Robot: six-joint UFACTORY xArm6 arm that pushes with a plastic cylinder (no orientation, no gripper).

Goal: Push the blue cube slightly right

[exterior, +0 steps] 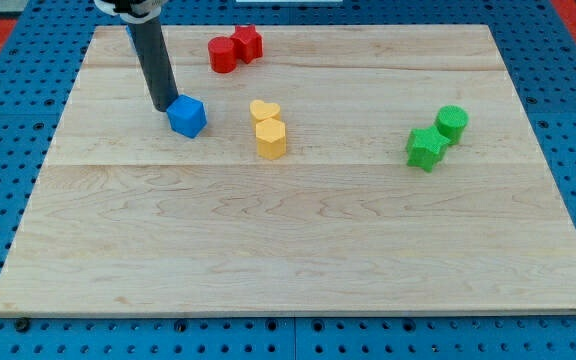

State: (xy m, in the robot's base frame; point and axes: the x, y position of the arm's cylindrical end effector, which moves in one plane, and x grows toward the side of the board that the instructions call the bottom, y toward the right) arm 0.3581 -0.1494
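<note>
The blue cube (pixel 187 116) sits on the wooden board (pixel 298 250) in the upper left part of the view. My tip (pixel 164 105) is at the end of the dark rod that comes down from the view's top left. It rests just left of the blue cube, at or very near its left face.
A red cylinder (pixel 222 55) and a red star-shaped block (pixel 247 43) touch near the view's top. A yellow heart (pixel 264 111) and a yellow hexagonal block (pixel 271 138) stand right of the blue cube. A green star (pixel 425 148) and a green cylinder (pixel 452 124) are at the right.
</note>
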